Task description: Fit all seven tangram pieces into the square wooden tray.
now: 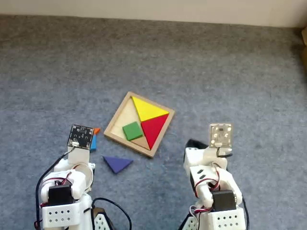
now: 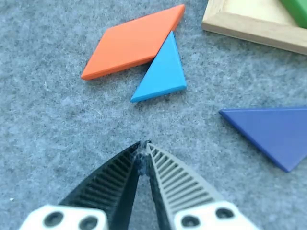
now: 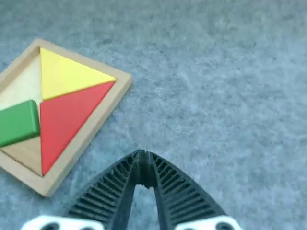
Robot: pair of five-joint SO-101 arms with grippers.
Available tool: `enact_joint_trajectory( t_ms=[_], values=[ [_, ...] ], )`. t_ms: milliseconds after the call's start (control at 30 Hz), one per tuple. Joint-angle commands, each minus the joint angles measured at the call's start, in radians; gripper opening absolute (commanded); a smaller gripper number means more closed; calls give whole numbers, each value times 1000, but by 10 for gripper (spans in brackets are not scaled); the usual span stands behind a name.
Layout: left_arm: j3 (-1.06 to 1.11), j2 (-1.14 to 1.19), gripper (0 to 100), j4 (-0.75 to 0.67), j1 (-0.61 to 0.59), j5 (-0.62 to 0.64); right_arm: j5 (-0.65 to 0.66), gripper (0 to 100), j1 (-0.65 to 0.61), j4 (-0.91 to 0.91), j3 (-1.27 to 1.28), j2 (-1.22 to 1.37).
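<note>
Seated in square wooden tray [image 1: 121,117]: yellow triangle [image 1: 147,109], red triangle [image 1: 154,128], green square [image 1: 132,130]. Loose leftward: orange parallelogram [image 2: 132,42] touching light-blue triangle [image 2: 163,72], dark-blue triangle [image 1: 116,163] nearer. Clenched empty: left gripper [image 2: 144,146], right gripper [image 3: 144,158].

Soft, even light falls from above across the bench [image 1: 216,62], bright enough that every colour reads plainly, with no glare or hot spots on its grey cover. Shadows are thin and faint. The orange piece [image 2: 132,43], the light blue triangle [image 2: 163,72] and the dark blue triangle [image 2: 273,134] each show only a narrow dark line along one edge. The tray [image 3: 82,136] throws a slim shadow along its outer rim. The left end effector [image 2: 144,143] catches light on its ribs.
</note>
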Motion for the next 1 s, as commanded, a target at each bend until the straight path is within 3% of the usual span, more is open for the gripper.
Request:
enact_joint_trajectory(
  t_ms=[0,333,800,967],
  values=[
    [19,-50,6,2,-12,6,8,7,15,101,102,-7],
    [19,-50,6,2,-12,6,9,7,13,282,101,-7],
    [18,-50,7,2,-15,3,9,7,13,280,101,-7],
    [-76,-50,6,2,-25,3,8,7,13,282,101,-7]
  ],
)
